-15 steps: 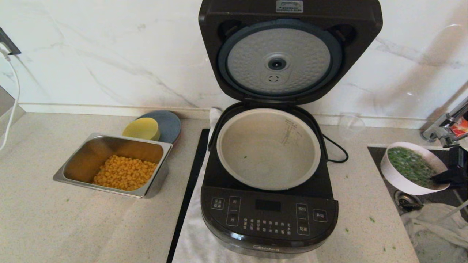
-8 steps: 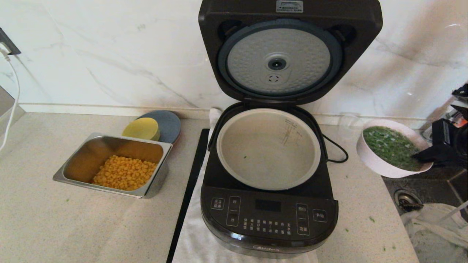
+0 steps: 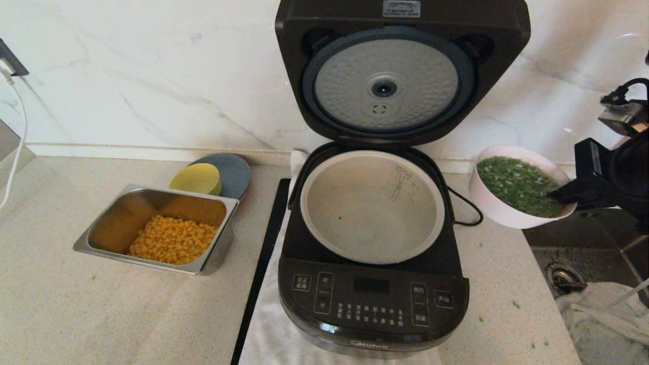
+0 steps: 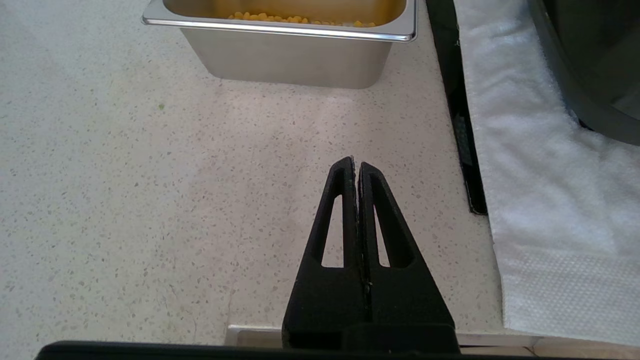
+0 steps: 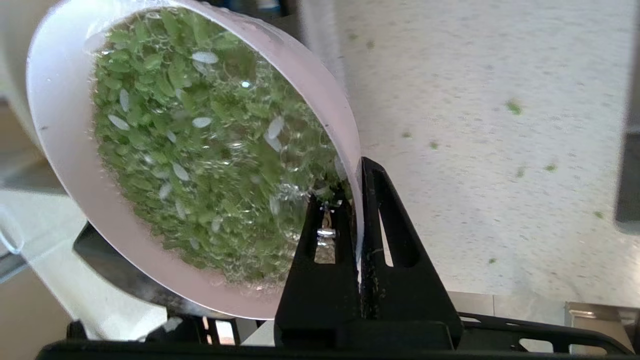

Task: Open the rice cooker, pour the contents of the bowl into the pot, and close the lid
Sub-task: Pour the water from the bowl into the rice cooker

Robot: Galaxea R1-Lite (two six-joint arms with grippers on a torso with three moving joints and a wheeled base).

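Your right hand (image 5: 356,190) pinched the bowl (image 3: 517,187) rim, seemingly airborne beside the open rice cooker (image 3: 372,284); left hand (image 4: 356,165) closed.

1. The rice cooker (image 3: 372,299) has a glossy dark plastic shell.
2. The lid (image 3: 388,83) underside is a dimpled, matt silver metal disc.
3. The pot (image 3: 372,208) is smooth, dull grey-beige metal.
4. The bowl (image 3: 499,213) looks smooth and white.
5. The corn tray (image 3: 157,228) is brushed steel.
6. The counter (image 3: 101,314) is speckled stone.
7. The towel (image 4: 540,200) is fuzzy white cloth.
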